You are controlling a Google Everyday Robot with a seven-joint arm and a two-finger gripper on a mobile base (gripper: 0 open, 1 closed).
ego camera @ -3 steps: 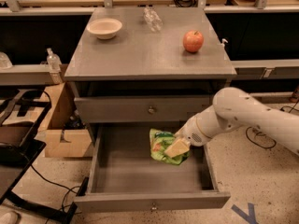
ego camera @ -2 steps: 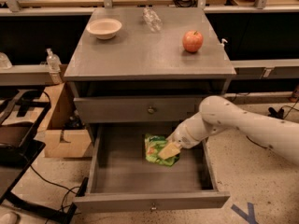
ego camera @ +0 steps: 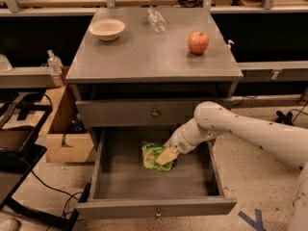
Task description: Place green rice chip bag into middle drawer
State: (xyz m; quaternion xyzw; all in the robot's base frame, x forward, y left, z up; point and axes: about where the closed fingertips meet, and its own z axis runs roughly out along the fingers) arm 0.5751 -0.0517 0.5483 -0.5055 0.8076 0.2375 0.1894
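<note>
Item: crinkled bright-green foil rice chip bag [ego camera: 153,154], low inside the pulled-out wide grey wooden middle drawer [ego camera: 156,208], my pincer [ego camera: 166,156] upon it, grip not discernible; placing step, I judge, nearly complete; next: let go, withdraw upward clear.

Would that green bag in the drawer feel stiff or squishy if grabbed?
Probably floppy: the green rice chip bag looks crinkled. Likely light, being small; perhaps slippery under the tool over it in the middle drawer.
</note>
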